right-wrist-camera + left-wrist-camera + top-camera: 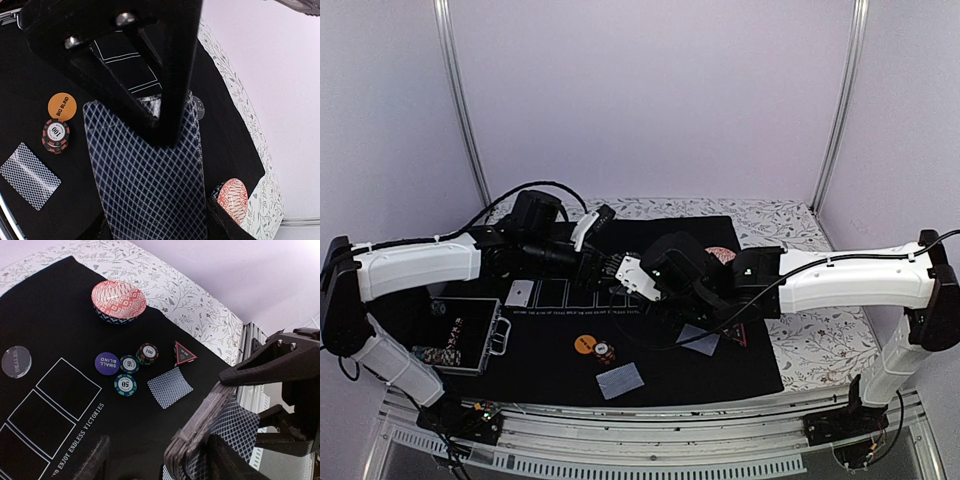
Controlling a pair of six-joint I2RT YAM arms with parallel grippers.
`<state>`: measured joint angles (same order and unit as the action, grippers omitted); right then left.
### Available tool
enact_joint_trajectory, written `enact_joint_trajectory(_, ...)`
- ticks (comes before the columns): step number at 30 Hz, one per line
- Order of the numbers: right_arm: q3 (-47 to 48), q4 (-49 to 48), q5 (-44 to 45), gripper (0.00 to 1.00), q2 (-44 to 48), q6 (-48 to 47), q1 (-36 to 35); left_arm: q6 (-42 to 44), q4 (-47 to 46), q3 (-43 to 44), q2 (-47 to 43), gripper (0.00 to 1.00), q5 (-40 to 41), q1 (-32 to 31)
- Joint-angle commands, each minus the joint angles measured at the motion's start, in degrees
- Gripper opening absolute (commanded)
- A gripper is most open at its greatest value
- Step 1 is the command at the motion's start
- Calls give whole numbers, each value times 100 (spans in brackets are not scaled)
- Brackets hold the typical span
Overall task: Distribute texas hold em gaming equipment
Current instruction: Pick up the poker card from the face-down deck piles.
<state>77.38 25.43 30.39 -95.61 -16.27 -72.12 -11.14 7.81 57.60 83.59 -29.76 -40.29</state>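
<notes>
Under pale lilac walls and two metal posts, a table [820, 345] in flowery cloth carries a black felt mat [540, 375] printed with white boxes. Both arms meet over the mat's middle. A metal case [465, 335] holding chips sits at the mat's left edge, seen best from the top camera.

The right gripper [167, 145] is clamped on a deck of playing cards [145, 185], one finger at each side. The left gripper [160, 462] stands wide around the deck's free end, one finger just beside the stack and the other well clear of it.

Only the left wrist view shows the red patterned bowl [119, 301] whole. Between the bowl and the deck lie a single card [170, 386], a purple disc [107, 361], a triangle marker [184, 352] and three striped chips [129, 364]. The right wrist view alone reads the orange disc [62, 106] as BIG BLIND, just beside a 100 chip [55, 135], with another face-down card [30, 175] near.
</notes>
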Motion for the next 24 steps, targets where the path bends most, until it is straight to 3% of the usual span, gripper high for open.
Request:
enact_joint_trajectory(1,53,-220,187,52,93,1,-48,299,451,51,-57,64,346,-27)
enact_joint_trajectory(11,7,-222,240,52,97,30,-48,406,584,-38,-416,60,492,28)
enact_joint_trajectory(19,22,-258,249,52,69,28,-52,200,320,-1,-595,69,-344,48)
enact_joint_trajectory(24,-4,-253,250,51,87,29,-48,213,680,152,-473,63,-157,180)
